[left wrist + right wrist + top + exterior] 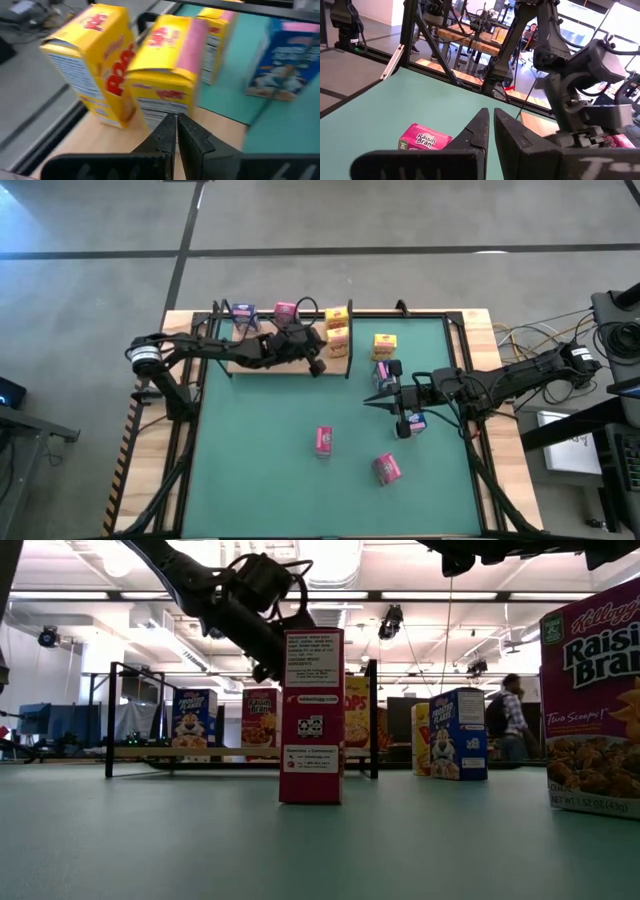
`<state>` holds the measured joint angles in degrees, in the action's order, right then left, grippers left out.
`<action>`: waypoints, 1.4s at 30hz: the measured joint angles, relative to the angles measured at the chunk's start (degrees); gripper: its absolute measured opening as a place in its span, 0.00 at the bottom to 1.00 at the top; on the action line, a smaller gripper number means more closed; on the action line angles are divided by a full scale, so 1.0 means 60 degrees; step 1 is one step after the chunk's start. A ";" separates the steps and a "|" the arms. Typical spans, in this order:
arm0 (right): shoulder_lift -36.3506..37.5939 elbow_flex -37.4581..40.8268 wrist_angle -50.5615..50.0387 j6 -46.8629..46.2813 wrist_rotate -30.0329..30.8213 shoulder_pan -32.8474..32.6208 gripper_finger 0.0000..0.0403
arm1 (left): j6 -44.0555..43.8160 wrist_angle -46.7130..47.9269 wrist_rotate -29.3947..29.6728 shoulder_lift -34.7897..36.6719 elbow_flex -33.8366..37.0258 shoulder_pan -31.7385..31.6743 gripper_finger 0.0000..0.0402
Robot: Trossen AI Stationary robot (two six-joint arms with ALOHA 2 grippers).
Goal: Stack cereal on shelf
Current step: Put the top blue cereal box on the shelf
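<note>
Yellow cereal boxes point(338, 330) stand on the shelf point(250, 363); your left gripper point(176, 131), fingers closed and empty, sits beside them. Your right gripper point(489, 130), likewise closed and empty, must next open over the blue box point(414, 421).

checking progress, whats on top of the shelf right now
On the shelf: a blue box, a pink box and two yellow boxes. The left gripper hovers over it, and the arm covers part of the panel.
</note>
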<state>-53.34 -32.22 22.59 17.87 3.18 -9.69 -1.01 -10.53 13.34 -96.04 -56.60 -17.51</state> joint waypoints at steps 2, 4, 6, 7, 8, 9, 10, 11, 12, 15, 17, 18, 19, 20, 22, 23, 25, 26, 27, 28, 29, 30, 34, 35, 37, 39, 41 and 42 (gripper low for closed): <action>0.0000 0.0000 -0.0003 0.0000 0.0004 0.0000 0.04 | 0.0007 -0.0107 0.0338 -0.0024 0.0000 -0.0007 0.00; 0.0000 0.0003 0.0000 0.0003 0.0008 0.0000 0.04 | 0.0027 -0.0243 0.0636 -0.0024 0.0000 -0.0008 0.00; 0.0000 0.0000 0.0000 0.0025 0.0011 -0.0003 0.04 | 0.0053 -0.0304 0.0733 -0.0021 0.0000 -0.0026 0.00; 0.0000 0.0003 0.0000 0.0025 0.0040 0.0000 0.04 | 0.0053 -0.0352 0.0750 -0.0020 0.0000 -0.0031 0.00; 0.0000 -0.0001 -0.0002 0.0025 0.0081 -0.0002 0.04 | 0.0056 -0.0427 0.0758 -0.0020 0.0000 -0.0031 0.00; 0.0000 0.0003 -0.0004 0.0024 0.0135 -0.0004 0.04 | 0.0083 -0.0511 0.0761 -0.0020 0.0000 -0.0039 0.00; 0.0000 0.0003 -0.0003 0.0025 0.0215 0.0000 0.04 | 0.0089 -0.0576 0.0762 -0.0013 0.0000 -0.0038 0.00; 0.0000 0.0000 0.0000 0.0022 0.0237 -0.0003 0.04 | 0.0089 -0.0602 0.0762 -0.0007 0.0000 -0.0038 0.00; 0.0000 0.0001 -0.0002 0.0022 0.0241 -0.0004 0.04 | 0.0089 -0.0605 0.0762 -0.0006 0.0000 -0.0038 0.00; 0.0000 0.0003 -0.0004 -0.0012 0.0245 0.0000 0.04 | 0.0120 -0.0640 0.0769 -0.0006 0.0000 -0.0101 0.00; 0.0000 0.0003 -0.0005 -0.0033 0.0245 0.0000 0.04 | 0.0233 -0.0771 0.0779 -0.0009 0.0000 -0.0175 0.00; 0.0000 0.0002 -0.0004 -0.0033 0.0245 0.0000 0.04 | 0.0274 -0.0851 0.0784 -0.0017 0.0000 -0.0229 0.00; 0.0000 0.0003 -0.0004 -0.0037 0.0245 0.0000 0.04 | 0.0296 -0.0924 0.0791 -0.0030 0.0000 -0.0296 0.00; 0.0000 0.0000 -0.0004 -0.0040 0.0245 -0.0002 0.04 | 0.0303 -0.1007 0.0794 -0.0050 0.0000 -0.0363 0.00; 0.0000 0.0001 -0.0006 -0.0040 0.0245 0.0000 0.04 | 0.0304 -0.1032 0.0825 -0.0071 0.0000 -0.0462 0.00; 0.0000 -0.0001 -0.0005 -0.0040 0.0245 0.0000 0.04 | 0.0303 -0.0955 0.0923 -0.0062 0.0000 -0.0486 0.00; 0.0000 0.0003 -0.0004 -0.0040 0.0245 0.0000 0.04 | 0.0304 -0.0742 0.1127 0.0012 0.0004 -0.0480 0.00; 0.0000 -0.0001 -0.0007 -0.0040 0.0245 0.0000 0.04 | 0.0301 -0.0666 0.1156 0.0076 0.0004 -0.0469 0.00; 0.0000 0.0003 -0.0010 -0.0040 0.0241 0.0000 0.04 | 0.0282 -0.0533 0.1160 0.0166 0.0004 -0.0421 0.00; 0.0000 0.0003 -0.0011 -0.0040 0.0244 -0.0003 0.04 | 0.0218 -0.0391 0.1185 0.0243 0.0004 -0.0354 0.00; 0.0000 0.0001 -0.0013 -0.0033 0.0245 0.0000 0.04 | 0.0154 -0.0266 0.1192 0.0337 0.0004 -0.0263 0.00; 0.0000 0.0001 -0.0033 -0.0006 0.0242 0.0000 0.04 | 0.0099 -0.0034 0.1192 0.0445 0.0004 -0.0145 0.00; 0.0000 0.0003 -0.0055 0.0112 0.0241 0.0000 0.04 | 0.0093 0.0660 0.1128 0.1142 0.0028 0.0632 0.00; 0.0000 0.0001 -0.0055 0.0135 0.0241 0.0000 0.04 | 0.0176 0.0756 0.1117 0.1375 0.0092 0.0874 0.00; 0.0000 0.0003 -0.0026 0.0157 0.0234 0.0000 0.04 | 0.0391 0.0759 0.1118 0.1867 0.0306 0.1432 0.00; 0.0000 0.0003 0.0025 0.0181 0.0219 0.0000 0.04 | 0.0537 0.0687 0.1115 0.2463 0.0713 0.2008 0.00; 0.0000 0.0024 0.0142 0.0207 0.0175 -0.0001 0.04 | 0.0566 0.0511 0.1110 0.3093 0.1134 0.2632 0.00; 0.0000 0.0042 0.0179 0.0215 0.0168 0.0000 0.04 | 0.0549 0.0457 0.1109 0.3396 0.1376 0.2941 0.00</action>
<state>-53.34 -31.97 23.66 19.16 4.18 -9.69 2.29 -7.79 19.99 -75.66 -48.34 0.14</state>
